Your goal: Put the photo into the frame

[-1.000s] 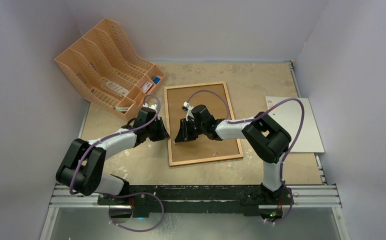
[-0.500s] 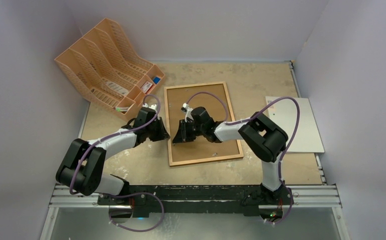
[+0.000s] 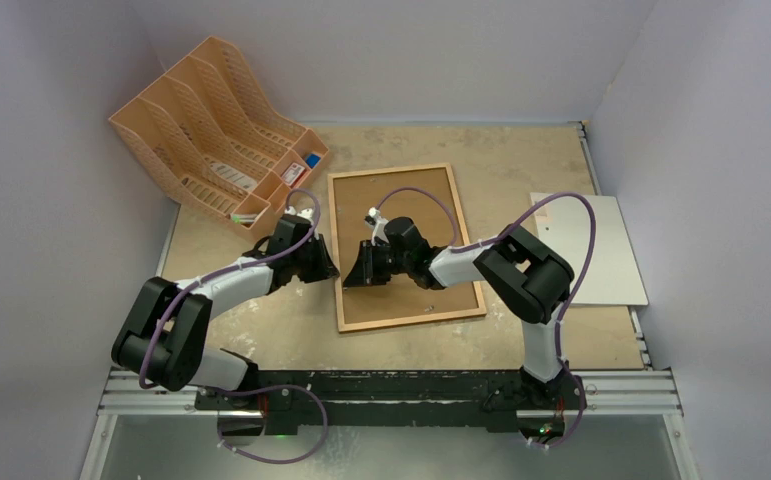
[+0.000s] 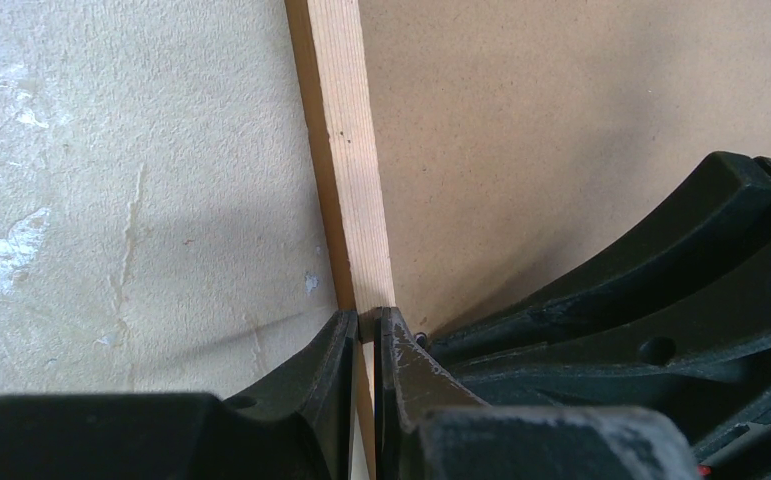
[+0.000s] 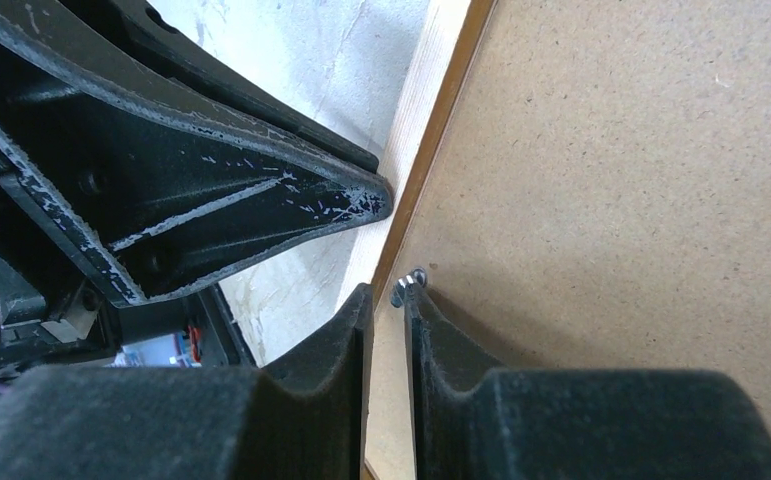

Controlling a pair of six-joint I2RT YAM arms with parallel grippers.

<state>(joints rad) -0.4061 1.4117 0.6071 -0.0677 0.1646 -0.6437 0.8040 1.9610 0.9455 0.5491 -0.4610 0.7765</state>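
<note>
Mottled beige table: bears all below; orange-tan plastic file rack: stands at the far left corner; frame of thin brown wooden moulding: lies flat mid-table, back upward, slightly skewed; brown fibreboard backing panel: sits inside the frame's rails; stiff pale grey-white sheet: lies flat at the right edge, apart from the frame; left gripper: meets the frame's left rail from outside, jaws drawn almost together and pinching that rail's edge; right gripper: reaches over the panel to the same rail, just beside the left gripper, jaws narrowed to a slit, cannot tell whether anything is pinched; small metal tab: sits at the mouth of that slit, at the panel's edge.
</note>
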